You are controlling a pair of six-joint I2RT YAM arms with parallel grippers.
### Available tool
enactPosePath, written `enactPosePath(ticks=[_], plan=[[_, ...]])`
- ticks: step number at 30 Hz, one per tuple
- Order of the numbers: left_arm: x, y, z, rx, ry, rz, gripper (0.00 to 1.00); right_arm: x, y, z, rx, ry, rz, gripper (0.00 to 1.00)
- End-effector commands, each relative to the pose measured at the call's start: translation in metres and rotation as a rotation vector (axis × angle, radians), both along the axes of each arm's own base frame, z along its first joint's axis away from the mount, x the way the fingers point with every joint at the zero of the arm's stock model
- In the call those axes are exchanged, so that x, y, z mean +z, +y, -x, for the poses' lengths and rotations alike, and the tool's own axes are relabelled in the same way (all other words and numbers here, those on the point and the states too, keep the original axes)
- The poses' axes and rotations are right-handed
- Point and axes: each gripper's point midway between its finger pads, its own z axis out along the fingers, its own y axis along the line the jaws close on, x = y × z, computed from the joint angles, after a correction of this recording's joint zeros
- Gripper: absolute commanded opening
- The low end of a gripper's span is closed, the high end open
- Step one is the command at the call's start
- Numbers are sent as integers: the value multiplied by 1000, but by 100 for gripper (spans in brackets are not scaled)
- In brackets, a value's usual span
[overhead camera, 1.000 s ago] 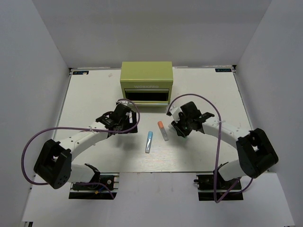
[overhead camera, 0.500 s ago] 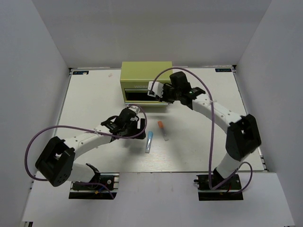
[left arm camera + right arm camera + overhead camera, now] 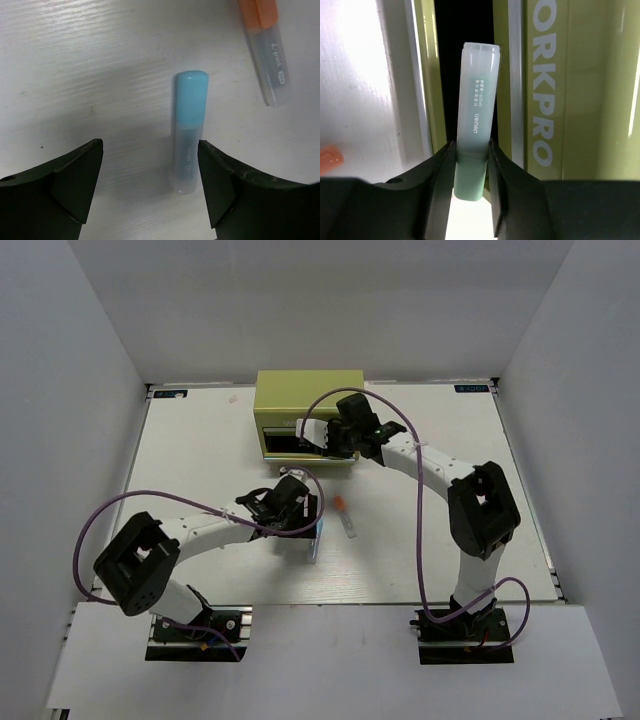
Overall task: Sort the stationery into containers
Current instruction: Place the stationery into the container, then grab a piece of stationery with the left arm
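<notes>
The left arm [image 3: 215, 527] reaches over the middle of the bench [image 3: 190, 440], and its jaws are spread wide and grasp nothing. In the left wrist view the light blue marker [image 3: 189, 131] lies flat on the bench between them. It runs lengthwise up the gap, closer to the jaw on the right of that view and touching neither. Just beside it, toward the far side of the bench, lies the orange-capped marker [image 3: 265, 47], outside the jaws and apart from the blue one.

The right arm [image 3: 420, 455] stretches to the yellow-green tool chest [image 3: 308, 398], which stands at the middle of the bench's far edge. Its jaws are clenched on the mint green marker [image 3: 475, 150], pinching it low on the barrel from both sides. The marker's free end sticks out past the jaws and points into the dark opening in the chest front, next to the lettered panel [image 3: 542, 95]. I cannot tell which drawer that opening belongs to.
</notes>
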Motion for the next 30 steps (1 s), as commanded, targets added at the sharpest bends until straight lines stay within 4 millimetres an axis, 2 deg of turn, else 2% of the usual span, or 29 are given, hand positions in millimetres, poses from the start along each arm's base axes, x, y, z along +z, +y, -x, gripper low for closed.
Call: enactPosePath(ticks=[1, 3, 4, 6, 8, 11, 13, 14, 15, 16, 17, 18, 19, 20, 21, 23, 26, 28, 29, 30], plan=[[15, -19, -10, 15, -48, 17, 86, 15, 8, -17, -13, -79, -16, 44], [14, -24, -7, 0, -42, 10, 86, 12, 6, -15, -19, -67, -16, 49], [19, -30, -7, -13, -50, 21, 86, 17, 6, -14, -21, -69, -27, 50], [12, -33, -6, -20, -43, 1, 86, 17, 4, -7, -21, -49, -44, 52], [9, -34, -4, -15, -38, -8, 84, 28, 3, 3, -20, -18, -90, 52], [6, -35, 0, -12, -37, -31, 78, 50, -4, 21, -61, 26, -177, 46], [5, -31, -2, 9, -36, -54, 73, 50, -9, 33, -101, 97, -227, 42], [-2, -32, 1, -1, -23, -71, 71, 61, -12, 44, -94, 101, -259, 41], [-3, -31, 0, 11, -20, -80, 70, 63, -15, 47, -116, 122, -281, 41], [-7, -30, 1, 11, -13, -90, 66, 55, -19, 55, -134, 157, -286, 41], [-12, -31, 4, 1, 0, -108, 63, 62, -23, 62, -138, 150, -308, 41], [-12, -33, 1, 14, -4, -109, 61, 56, -28, 67, -153, 174, -309, 41], [-13, -34, 0, 14, 3, -119, 57, 61, -31, 69, -161, 172, -324, 41], [-16, -35, 1, 9, 5, -136, 56, 53, -37, 76, -177, 191, -320, 41], [-25, -32, 0, 14, 18, -174, 54, 52, -39, 77, -181, 195, -321, 41], [-29, -30, -2, 19, 33, -217, 47, 56, -47, 81, -200, 199, -335, 41], [-31, -28, -3, 21, 24, -256, 41, 43, -59, 89, -232, 229, -325, 48], [-25, -26, -4, 29, 4, -249, 38, 37, -70, 94, -270, 247, -327, 63], [-13, -25, -11, 49, -23, -228, 35, 36, -73, 95, -286, 259, -333, 71], [-8, -23, -15, 49, -33, -222, 32, 35, -78, 98, -312, 268, -344, 74]])
